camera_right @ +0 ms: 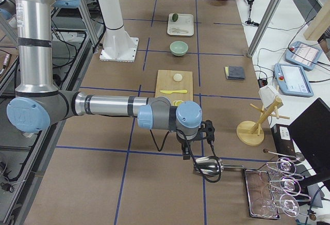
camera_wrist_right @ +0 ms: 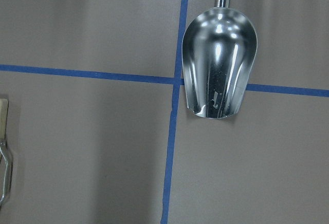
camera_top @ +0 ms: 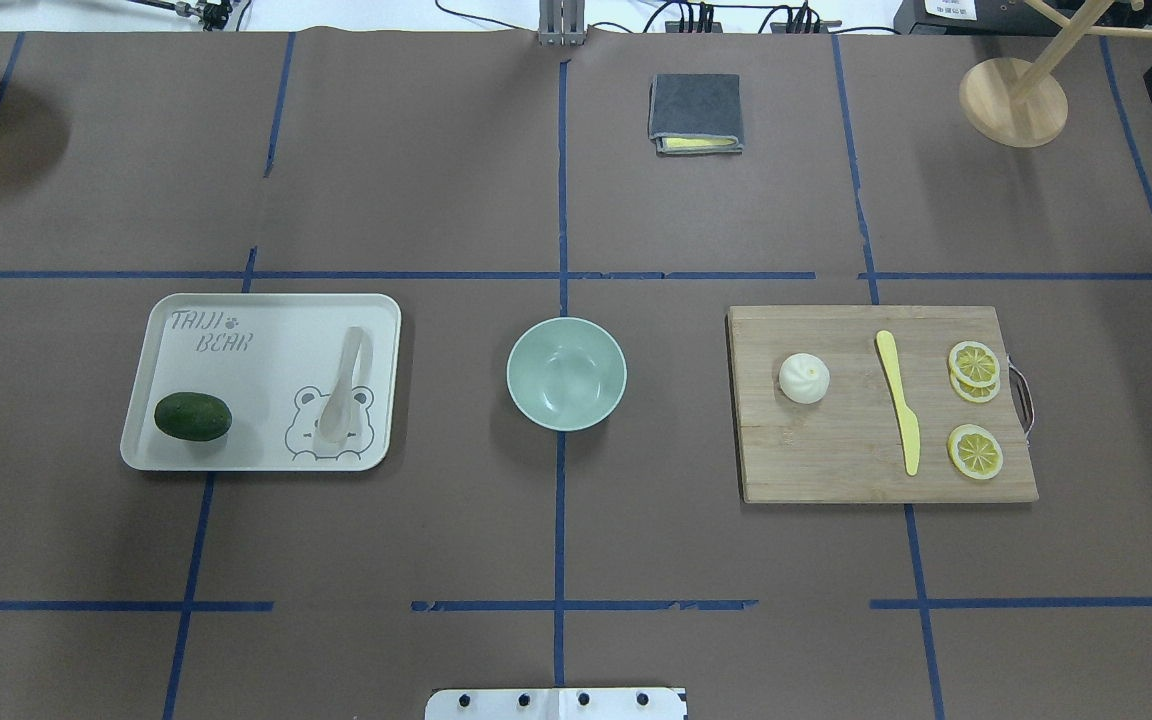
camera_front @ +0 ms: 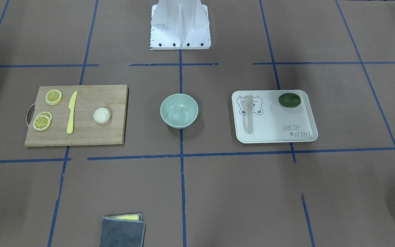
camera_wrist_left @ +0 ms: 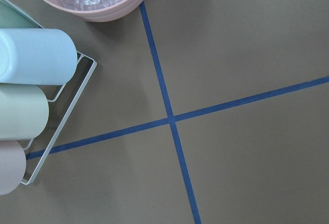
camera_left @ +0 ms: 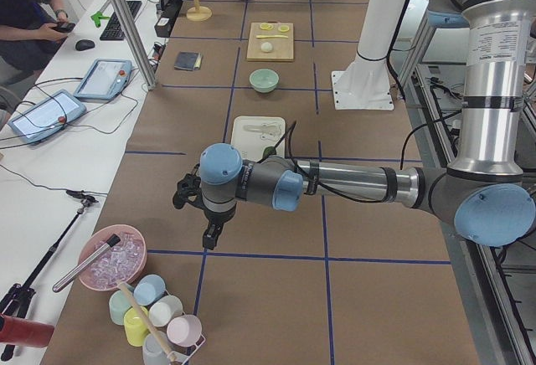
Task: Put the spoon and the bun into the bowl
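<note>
Lying on tray (camera_top: pixel 271 395) lettered "TAIJI BEAR", spoon (camera_top: pixel 344 385), green fruit (camera_top: pixel 193 416)

We see a green fruit (camera_top: pixel 193 416) on the left tray (camera_top: pixel 271 345) — lemon slices (camera_top: pixel 974 363) and a yellow knife (camera_top: pixel 899 402) on the right board (camera_top: pixel 836 455).

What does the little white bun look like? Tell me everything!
The small round white steamed bun has a pleated, twisted top. It sits upright on the bamboo cutting board, at the end nearest the round pale mint-green bowl, apart from the yellow plastic knife. Only the board touches it.
</note>
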`<state>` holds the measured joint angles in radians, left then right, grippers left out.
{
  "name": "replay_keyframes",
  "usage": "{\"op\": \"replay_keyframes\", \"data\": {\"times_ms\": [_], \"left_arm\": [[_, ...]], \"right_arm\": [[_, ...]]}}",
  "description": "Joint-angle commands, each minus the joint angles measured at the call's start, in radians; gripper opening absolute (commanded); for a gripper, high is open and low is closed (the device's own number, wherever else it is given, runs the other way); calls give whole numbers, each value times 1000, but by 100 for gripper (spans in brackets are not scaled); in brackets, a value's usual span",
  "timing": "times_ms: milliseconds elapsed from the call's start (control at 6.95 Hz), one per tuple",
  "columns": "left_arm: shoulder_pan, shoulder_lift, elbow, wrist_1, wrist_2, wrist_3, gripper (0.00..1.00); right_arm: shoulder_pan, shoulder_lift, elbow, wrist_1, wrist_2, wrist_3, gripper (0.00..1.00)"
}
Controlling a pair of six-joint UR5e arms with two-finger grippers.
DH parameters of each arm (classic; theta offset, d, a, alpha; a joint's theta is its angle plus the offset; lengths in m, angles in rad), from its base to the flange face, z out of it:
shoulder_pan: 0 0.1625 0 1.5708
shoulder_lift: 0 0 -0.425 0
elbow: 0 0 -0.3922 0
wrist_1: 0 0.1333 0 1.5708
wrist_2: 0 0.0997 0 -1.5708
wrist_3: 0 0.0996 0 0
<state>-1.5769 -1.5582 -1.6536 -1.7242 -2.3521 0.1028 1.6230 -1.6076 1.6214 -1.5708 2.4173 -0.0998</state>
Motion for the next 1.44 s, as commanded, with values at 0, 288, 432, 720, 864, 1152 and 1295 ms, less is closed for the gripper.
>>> {"op": "replay_keyframes", "data": {"times_ms": [0, 288, 432, 720, 864, 1152, 1295], "left_arm": [[2, 0, -2, -2, -1, 0, 100], [5, -8, -24, -24, -4, -9, 100], [9, -20, -29, -28, -10, -14, 100], [139, -40, -163, -25, -6, -254, 100], [228, -40, -234, -29, -4, -403, 100], [390, -42, -320, -119, 40, -675, 98], [534, -46, -336, -197, 156, -844, 98]], "right_arm": [[0, 0, -3, 0, -1, -1, 100], [0, 2, -3, 0, 0, 0, 100], [-18, 14, -3, -2, -4, -1, 100], [-46, 56, -2, -8, 2, 3, 100], [-63, 55, -5, -3, -1, 3, 100], [-63, 41, -1, -2, 2, 60, 100], [-63, 41, 5, 5, 2, 69, 100]]}}
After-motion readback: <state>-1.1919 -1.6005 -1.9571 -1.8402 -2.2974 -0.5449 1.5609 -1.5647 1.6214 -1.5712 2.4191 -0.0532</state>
